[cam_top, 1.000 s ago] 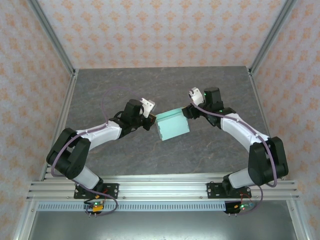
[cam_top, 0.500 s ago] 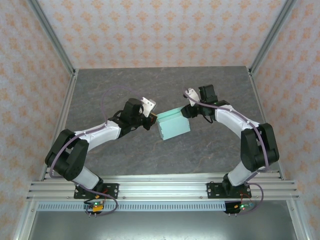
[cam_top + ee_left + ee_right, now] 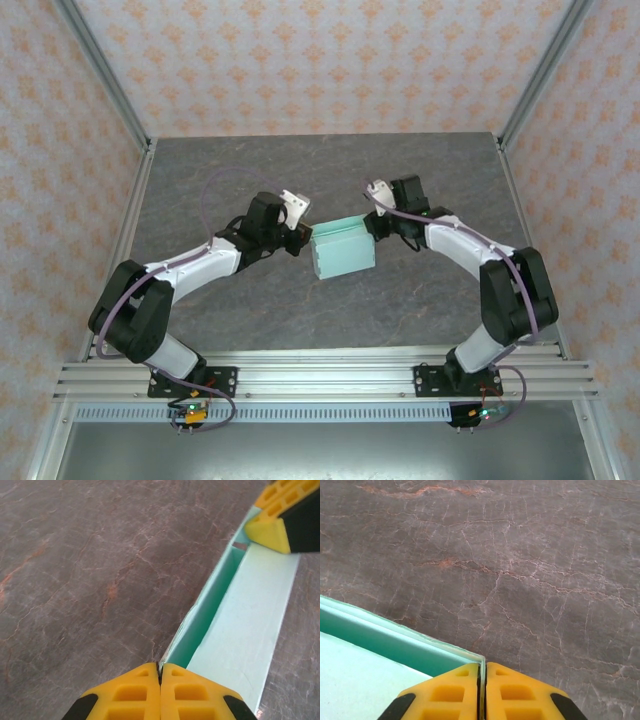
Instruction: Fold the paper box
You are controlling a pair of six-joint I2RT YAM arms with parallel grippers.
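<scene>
One pale mint paper box (image 3: 343, 250) is set at the middle of the dark table (image 3: 420, 170). Its left wall is pinched by the left gripper (image 3: 160, 669), fingers pressed together; its right corner is clamped likewise by the right gripper (image 3: 482, 667).

the pale mint-blue thin-card paper box (image 3: 342, 250) lies on the grey stone-patterned table (image 3: 300, 320), about midway between its left and right edges, with bare tabletop behind it and in front of it. the yellow-tipped two-finger left gripper (image 3: 303, 236) is at the box's far left corner, fingertips pressed together on the wall there. the yellow-tipped two-finger right gripper (image 3: 374, 226) is at the far right corner, pinched on the other end of the same far wall. the box sits between the two grippers.
</scene>
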